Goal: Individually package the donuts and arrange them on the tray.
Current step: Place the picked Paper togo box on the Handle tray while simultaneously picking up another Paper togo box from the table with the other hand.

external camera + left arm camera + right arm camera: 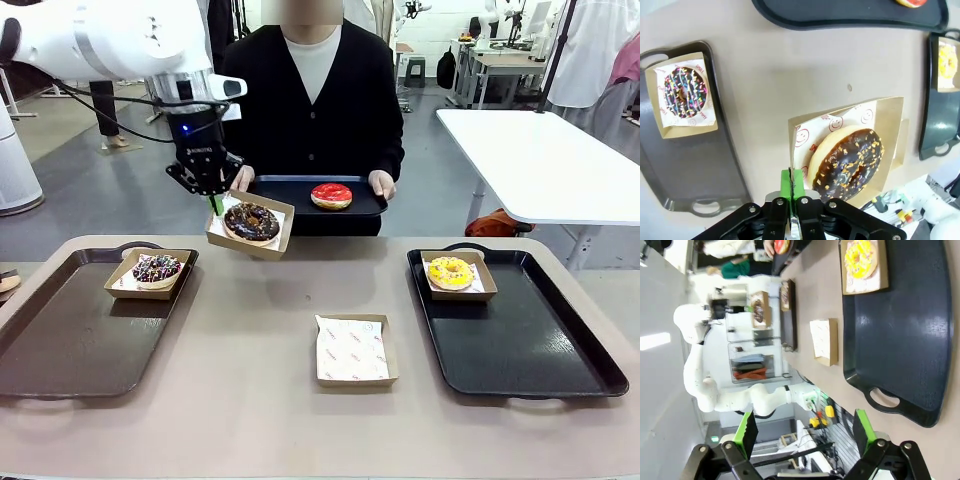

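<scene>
While the front view looks across the tabletop (250, 400), the left gripper (213, 205) is pinched tight on the rim of a box (283, 215) holding the chocolate donut (251, 221), up in the air near the far edge. A person (320, 100) holds a dark tray (285, 190) with the red donut (331, 195). The sprinkle donut (157, 267) sits boxed in the left tray's (70, 340) far corner. The yellow donut (451, 271) sits boxed in the right tray's (520, 340) far left corner. From the left wrist, the green pads (786, 182) squeeze the box wall beside the chocolate donut. From the right wrist, the right gripper (805, 432) is wide open and holds nothing.
</scene>
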{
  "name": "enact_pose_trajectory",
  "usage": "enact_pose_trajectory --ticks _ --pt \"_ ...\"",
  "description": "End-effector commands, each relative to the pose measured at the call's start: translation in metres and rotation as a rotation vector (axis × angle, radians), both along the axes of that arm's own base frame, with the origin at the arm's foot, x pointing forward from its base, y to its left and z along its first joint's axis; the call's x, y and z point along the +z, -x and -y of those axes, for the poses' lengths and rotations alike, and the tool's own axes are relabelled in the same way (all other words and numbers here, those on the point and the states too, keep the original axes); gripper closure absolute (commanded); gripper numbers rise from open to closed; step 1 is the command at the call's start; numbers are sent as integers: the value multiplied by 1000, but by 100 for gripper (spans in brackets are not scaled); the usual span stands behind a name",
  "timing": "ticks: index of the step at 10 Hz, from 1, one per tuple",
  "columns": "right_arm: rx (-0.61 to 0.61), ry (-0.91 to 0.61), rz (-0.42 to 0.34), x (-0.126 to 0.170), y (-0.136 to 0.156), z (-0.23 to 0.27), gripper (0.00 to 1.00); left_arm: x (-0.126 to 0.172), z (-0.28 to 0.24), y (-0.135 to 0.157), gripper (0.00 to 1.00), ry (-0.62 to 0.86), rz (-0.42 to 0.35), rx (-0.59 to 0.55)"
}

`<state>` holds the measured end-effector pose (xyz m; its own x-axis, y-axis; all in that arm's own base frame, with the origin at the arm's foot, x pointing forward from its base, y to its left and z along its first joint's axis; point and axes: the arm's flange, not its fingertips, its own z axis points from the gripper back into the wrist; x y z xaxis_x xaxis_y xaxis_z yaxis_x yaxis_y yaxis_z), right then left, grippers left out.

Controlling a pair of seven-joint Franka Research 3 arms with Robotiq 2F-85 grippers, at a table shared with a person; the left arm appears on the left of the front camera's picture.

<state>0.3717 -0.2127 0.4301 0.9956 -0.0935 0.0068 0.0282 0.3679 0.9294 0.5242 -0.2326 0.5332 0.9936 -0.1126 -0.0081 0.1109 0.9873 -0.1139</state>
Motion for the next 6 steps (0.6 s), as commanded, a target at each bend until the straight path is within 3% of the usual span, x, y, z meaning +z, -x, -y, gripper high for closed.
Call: enact_pose_trajectory --ticks 1,3,6 --pt "51 191 -35 45 2 -59 0 21 -40 33 99 49 31 -47" --pt "114 337 -49 78 3 -121 0 37 -76 56 99 90 29 -46" --pt "169 560 -89 84 -7 -218 0 27 -127 77 99 130 2 -13"
